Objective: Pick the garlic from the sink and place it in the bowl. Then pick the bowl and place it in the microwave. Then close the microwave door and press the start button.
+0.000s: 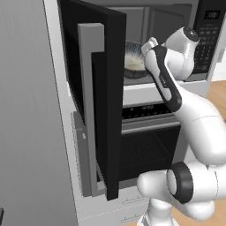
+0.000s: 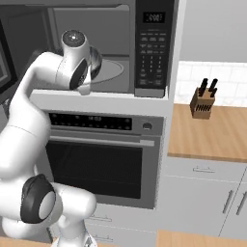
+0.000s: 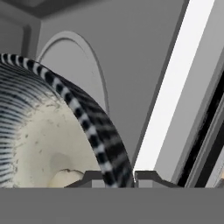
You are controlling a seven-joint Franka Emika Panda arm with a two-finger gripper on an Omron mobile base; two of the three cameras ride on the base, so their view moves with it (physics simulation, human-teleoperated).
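One microwave door (image 1: 95, 97) standing wide open at left; we are seeing bowl (image 1: 133, 62) held inside microwave (image 2: 120, 48) above turntable (image 3: 76, 74); garlic (image 3: 65, 177) lying in bowl; we are clamping gripper (image 3: 121, 177) tight on bowl rim, one finger inside, one outside; knife block (image 2: 202, 103) standing on counter (image 2: 212, 135) at right.

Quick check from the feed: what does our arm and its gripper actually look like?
The arm is glossy white, built of rounded, bulbous links, with dark ring-shaped joints and a dark band along one link. No cables show, but the dark band bears small printed text. The gripper ends in two small dark, angular finger tips.
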